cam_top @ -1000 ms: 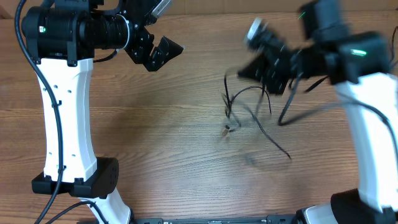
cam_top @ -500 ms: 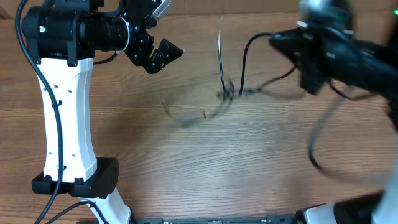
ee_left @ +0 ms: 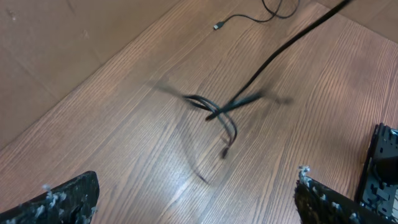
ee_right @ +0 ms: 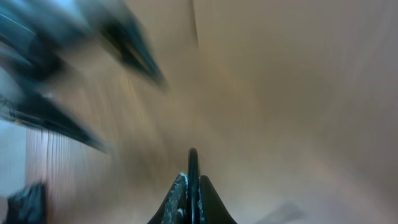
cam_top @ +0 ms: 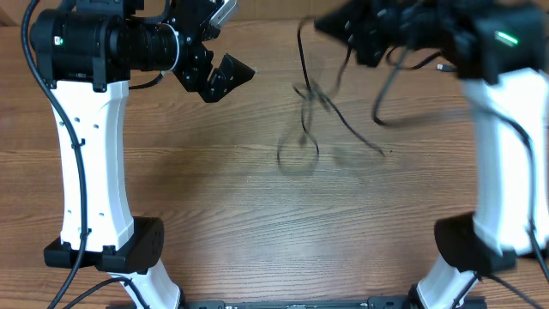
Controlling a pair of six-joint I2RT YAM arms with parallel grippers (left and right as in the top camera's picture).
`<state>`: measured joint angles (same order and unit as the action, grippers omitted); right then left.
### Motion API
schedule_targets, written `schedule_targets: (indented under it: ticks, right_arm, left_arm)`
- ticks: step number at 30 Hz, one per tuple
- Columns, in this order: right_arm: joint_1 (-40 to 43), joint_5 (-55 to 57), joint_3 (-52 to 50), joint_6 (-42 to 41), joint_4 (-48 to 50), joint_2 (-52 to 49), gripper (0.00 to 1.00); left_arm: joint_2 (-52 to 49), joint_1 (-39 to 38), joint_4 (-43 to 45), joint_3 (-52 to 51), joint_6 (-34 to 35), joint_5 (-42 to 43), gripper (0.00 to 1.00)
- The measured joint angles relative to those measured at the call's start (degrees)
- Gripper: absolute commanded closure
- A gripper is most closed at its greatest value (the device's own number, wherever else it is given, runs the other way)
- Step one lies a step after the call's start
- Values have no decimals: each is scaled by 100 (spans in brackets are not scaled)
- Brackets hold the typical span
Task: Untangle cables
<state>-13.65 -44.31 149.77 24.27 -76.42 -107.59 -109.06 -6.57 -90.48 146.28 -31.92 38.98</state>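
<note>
Thin cables point(cam_top: 310, 101) look light, limp; right gripper point(ee_right: 191, 186) pinches one, left gripper point(ee_left: 194, 180) stands open; grasp beside the knot point(ee_left: 214, 111)

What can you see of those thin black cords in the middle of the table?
The cables are a few thin black cords, crossed in a small knot with loose strands and a loop trailing off; one plug end hangs below. They look blurred. One strand is pinched between the shut fingers of the right gripper, and the tangle seems to hang above the wooden table.
</note>
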Motion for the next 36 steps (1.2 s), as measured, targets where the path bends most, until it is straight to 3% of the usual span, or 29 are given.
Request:
schedule_targets:
  ticks: [6,9,11,13,19,22,36]
  right_arm:
    - [-2,487,1856,-61,-286,1169,96]
    - [-7,1333,2155,20,-1307,1659,96]
    - [-7,1775,2057,48,-1954,1659,96]
    - [-4,1941,1493,39,-1987,1419,96]
    - [-4,1864,-855,229,-1281,-177,96]
    - [-4,1871,-1182,251,-1115,-560,96]
    - [0,1790,1078,284,-778,520,96]
  left_arm:
    - [0,0,-22,0,0,0,0]
    - [0,0,-96,0,0,0,0]
    - [0,0,-162,0,0,2,0]
    - [0,-9,-168,0,0,0,0]
    - [-2,-9,-170,0,0,2,0]
    - [0,-9,-168,0,0,4,0]
    - [-37,-280,387,0,-33,22,0]
